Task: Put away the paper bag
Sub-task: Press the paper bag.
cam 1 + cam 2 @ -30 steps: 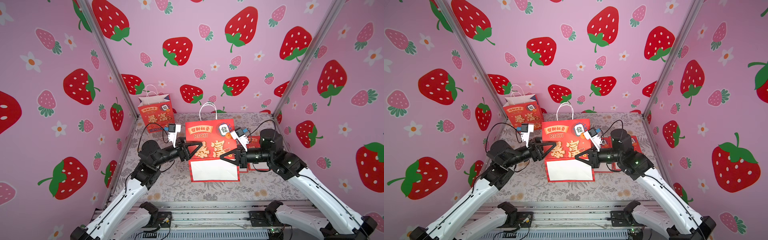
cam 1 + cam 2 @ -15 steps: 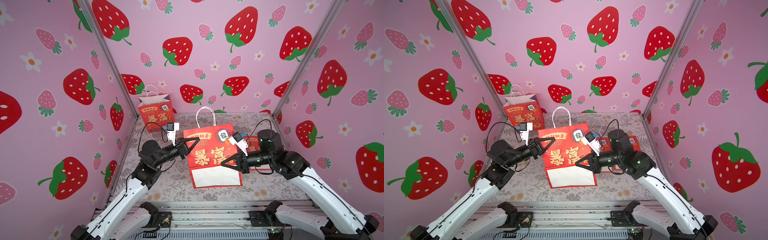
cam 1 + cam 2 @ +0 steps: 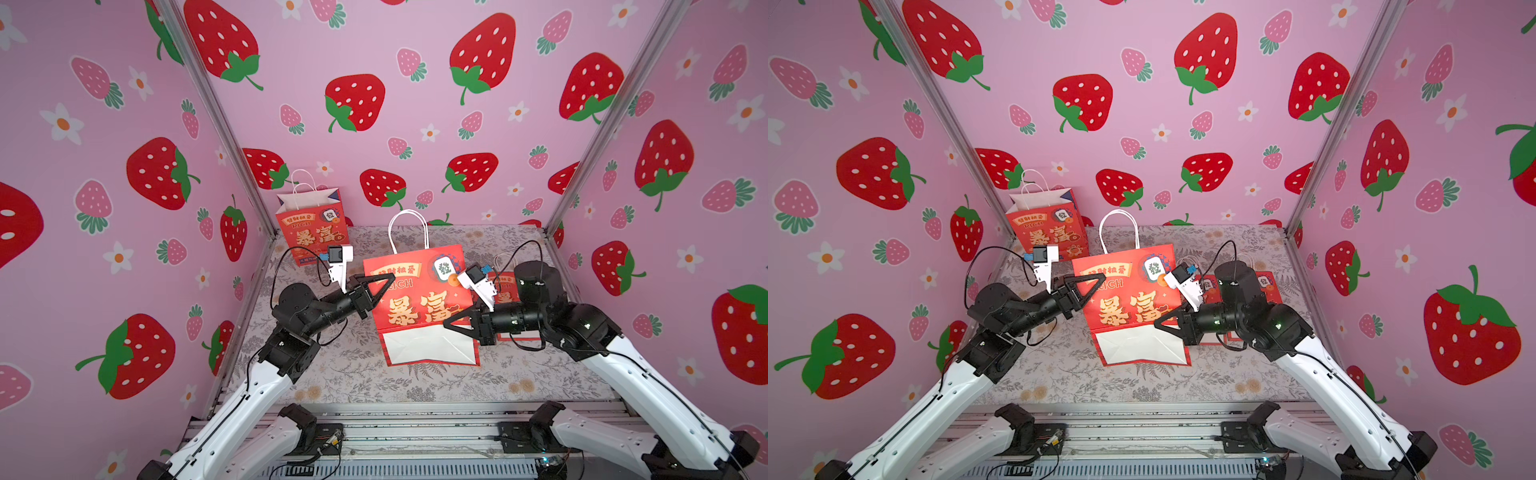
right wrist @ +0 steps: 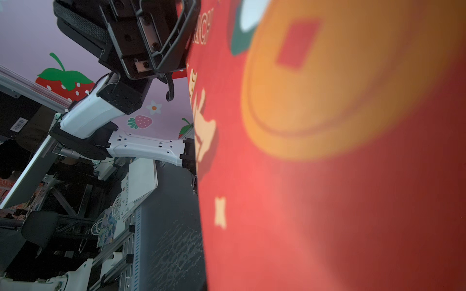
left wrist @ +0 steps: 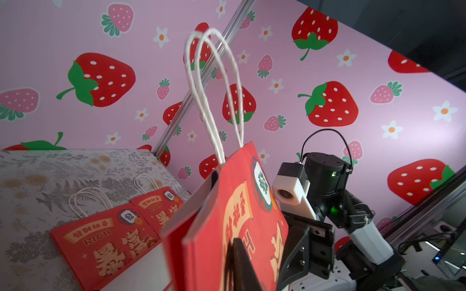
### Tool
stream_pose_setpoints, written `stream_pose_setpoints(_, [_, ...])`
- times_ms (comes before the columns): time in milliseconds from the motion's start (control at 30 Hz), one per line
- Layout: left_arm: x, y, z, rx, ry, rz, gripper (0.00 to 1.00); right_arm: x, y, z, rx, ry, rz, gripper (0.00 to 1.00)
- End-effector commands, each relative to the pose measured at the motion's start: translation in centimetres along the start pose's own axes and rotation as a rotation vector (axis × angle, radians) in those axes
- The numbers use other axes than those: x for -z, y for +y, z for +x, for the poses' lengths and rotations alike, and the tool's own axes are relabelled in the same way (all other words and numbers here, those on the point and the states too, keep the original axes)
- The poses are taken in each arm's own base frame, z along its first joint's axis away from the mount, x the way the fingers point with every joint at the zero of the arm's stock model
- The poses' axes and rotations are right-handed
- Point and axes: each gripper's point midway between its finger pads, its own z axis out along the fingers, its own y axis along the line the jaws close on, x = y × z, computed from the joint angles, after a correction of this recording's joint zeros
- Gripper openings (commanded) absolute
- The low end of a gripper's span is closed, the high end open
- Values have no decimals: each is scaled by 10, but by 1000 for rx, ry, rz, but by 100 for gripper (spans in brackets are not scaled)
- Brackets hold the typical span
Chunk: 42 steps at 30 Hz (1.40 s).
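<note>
Pink walls (image 3: 374,124) printed with red and pink strawberries and small white flowers close me in on three sides, with bare metal posts (image 3: 216,124) in the corners, and under me lies a table (image 3: 415,386) covered in a grey fern-and-flower print. Over its middle I hold the paper bag (image 3: 419,307) between my two arms, folded flat, standing on end and leaning a little, its white bottom flap turned up toward the top views; I cannot tell whether its lower edge touches the table. My left gripper (image 3: 388,277) is closed on the upper left edge, and in the left wrist view one black finger (image 5: 239,262) lies across the red front. My right gripper (image 3: 448,323) is clamped shut on the lower right edge, so close that red and orange print fills most of the right wrist view. The front reads "RICH" under a gold banner of Chinese characters, with two large gold characters below and a mahjong-tile badge; white cord handles (image 3: 407,232) rise from the top. Behind my right arm, two flat bags (image 5: 106,239) of the same design lie on the table, overlapping. A standing bag (image 3: 313,232), open at the top, sits in the far left corner.
</note>
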Motion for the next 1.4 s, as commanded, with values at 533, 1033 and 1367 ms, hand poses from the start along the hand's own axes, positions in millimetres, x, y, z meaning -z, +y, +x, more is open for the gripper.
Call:
stream_pose_setpoints(533, [6,-42,3,-119,63,193,52,0,18,-24,-27,-111,-124,15])
stream_pose_setpoints(1033, [-3,-37,21,-122,157,191,33,9,5,-42,-8,-225,-17,8])
stream_pose_setpoints(1367, [-1,-38,23,-127,164,190,50,12,2,-45,-17,-263,-4,0])
